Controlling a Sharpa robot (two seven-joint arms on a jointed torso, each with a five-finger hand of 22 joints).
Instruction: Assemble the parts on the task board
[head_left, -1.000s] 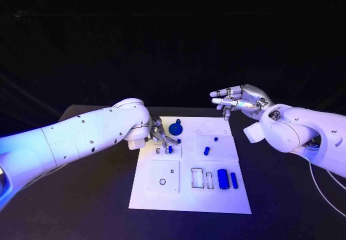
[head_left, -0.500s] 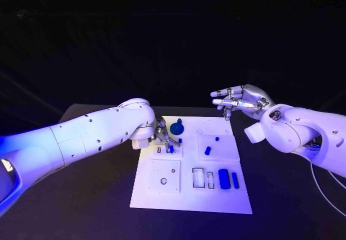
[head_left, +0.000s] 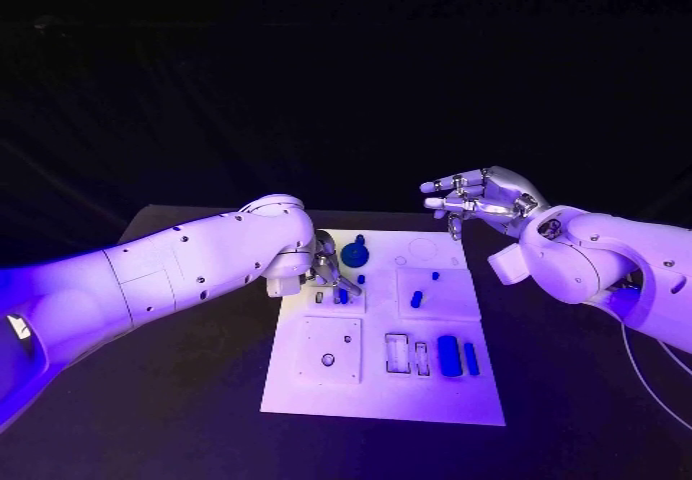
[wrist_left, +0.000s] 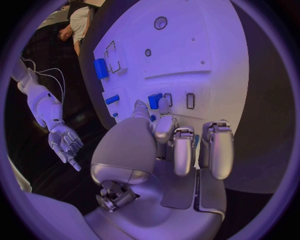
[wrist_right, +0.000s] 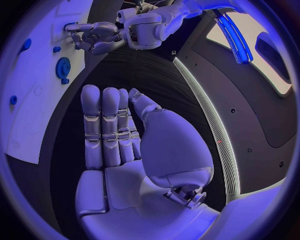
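The white task board (head_left: 378, 395) lies in the middle of the black table. My left hand (head_left: 329, 266) hangs over its far left part with fingers curled down, beside the blue gear (head_left: 355, 256). In the left wrist view the thumb and a fingertip (wrist_left: 164, 111) of the left hand (wrist_left: 181, 145) reach a small upright blue part (wrist_left: 155, 100); whether they grip it is unclear. That part (head_left: 342, 294) stands just in front of the hand. My right hand (head_left: 483, 200) is raised beyond the board's far right corner, fingers apart and holding nothing.
Nearer on the board are a square plate with a hole (head_left: 329, 350), narrow slots (head_left: 397, 353), a blue cylinder (head_left: 447, 355) and a blue bar (head_left: 470, 358). Two small blue pieces (head_left: 415, 298) sit mid-right. A thin cable (head_left: 649, 385) trails at the table's right.
My left arm has swung slightly toward the board, while its hand stays by the same upright blue part. The right hand has barely moved.
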